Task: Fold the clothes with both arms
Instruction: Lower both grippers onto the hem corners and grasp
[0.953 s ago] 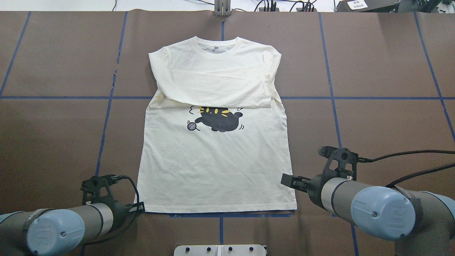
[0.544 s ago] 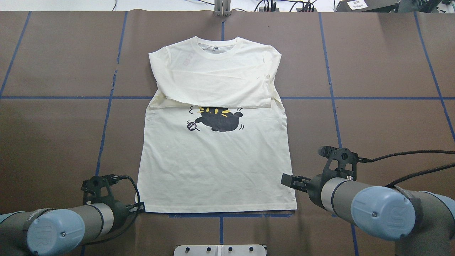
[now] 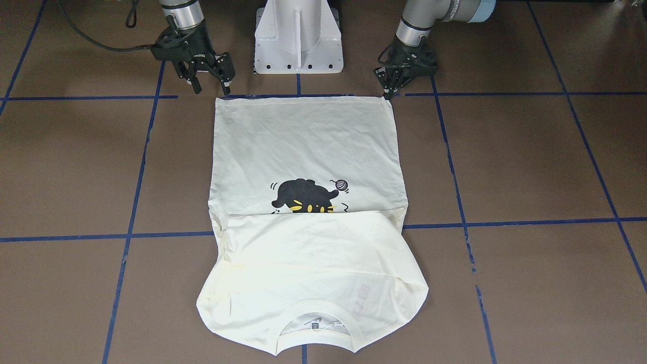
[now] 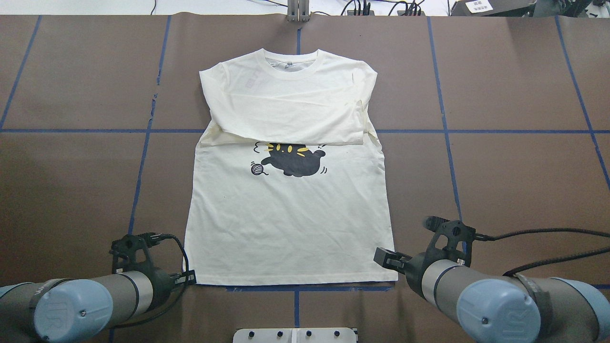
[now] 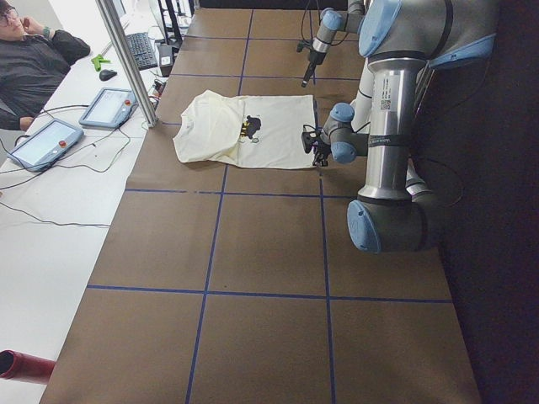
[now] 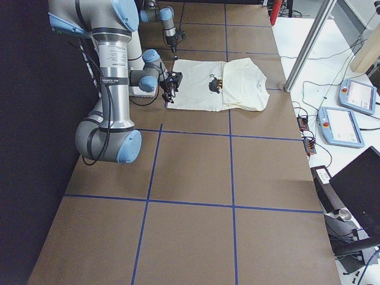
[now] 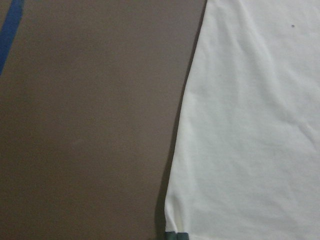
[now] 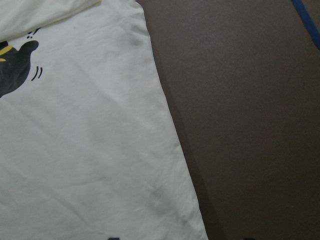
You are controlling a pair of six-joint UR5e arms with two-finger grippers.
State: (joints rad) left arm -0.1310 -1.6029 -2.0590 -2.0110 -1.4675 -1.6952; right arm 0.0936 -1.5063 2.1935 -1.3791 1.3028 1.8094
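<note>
Cream T-shirt (image 3: 303, 146) flat at the middle of the table (image 3: 530, 162), hem toward the robot-side edge, collar end folded back over the cat print (image 3: 303, 194); left gripper (image 3: 388, 92) pinched closed on one hem corner, fabric puckered there; right gripper (image 3: 211, 88) spread wide just beside the other hem corner, holding nothing.

Brown table (image 4: 500, 71) (blue tape grid (image 4: 476, 131)): cream T-shirt (image 4: 286, 228) flat, upper part apparently folded over.

From overhead, bare surface (image 4: 514, 171) lies open at 3 and 9 o'clock of the T-shirt (image 4: 290, 224). At 6 o'clock the white pedestal base (image 3: 298, 45) stands between the left end effector (image 3: 390, 92) and right end effector (image 3: 211, 87); at 12 o'clock a metal post (image 4: 298, 12) borders the far edge.
</note>
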